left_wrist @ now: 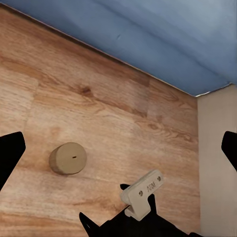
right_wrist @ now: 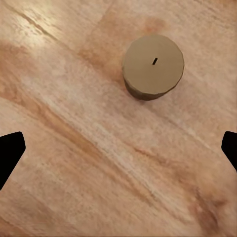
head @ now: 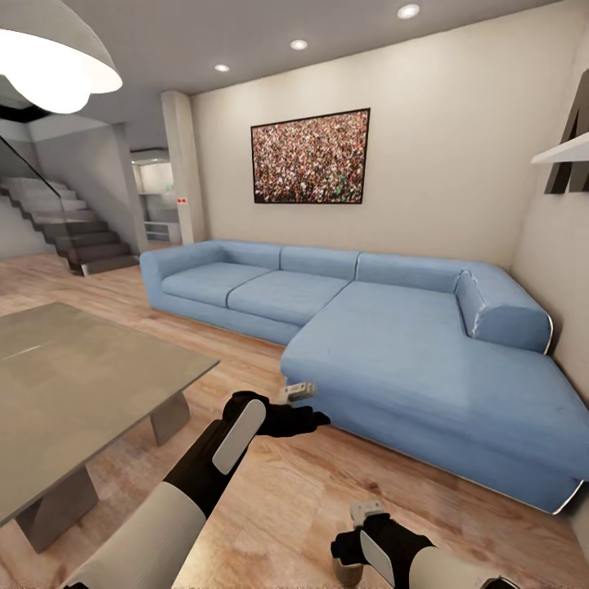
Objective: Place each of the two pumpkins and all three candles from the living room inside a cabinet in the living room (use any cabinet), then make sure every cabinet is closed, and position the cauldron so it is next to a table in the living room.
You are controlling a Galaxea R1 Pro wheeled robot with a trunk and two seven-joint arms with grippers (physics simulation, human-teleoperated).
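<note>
One candle (right_wrist: 153, 67), a stubby brown cylinder with a pale flat top and a small wick slot, stands on the wood floor. In the right wrist view it sits beyond my right gripper (right_wrist: 118, 153), which is open with nothing between its fingers. The left wrist view shows the same candle (left_wrist: 68, 158) on the floor, with my left gripper (left_wrist: 118, 153) open and empty above it. In the head view the candle (head: 348, 573) peeks out under my right gripper (head: 350, 546) at the bottom, while my left gripper (head: 315, 420) reaches toward the sofa's base. The grey-topped table (head: 82, 376) stands at the left.
A long blue corner sofa (head: 393, 343) fills the middle and right, its front edge close to both arms. Wood floor (head: 270, 491) lies open between table and sofa. Stairs (head: 74, 229) rise at the far left. A wall shelf (head: 564, 151) juts out at the upper right.
</note>
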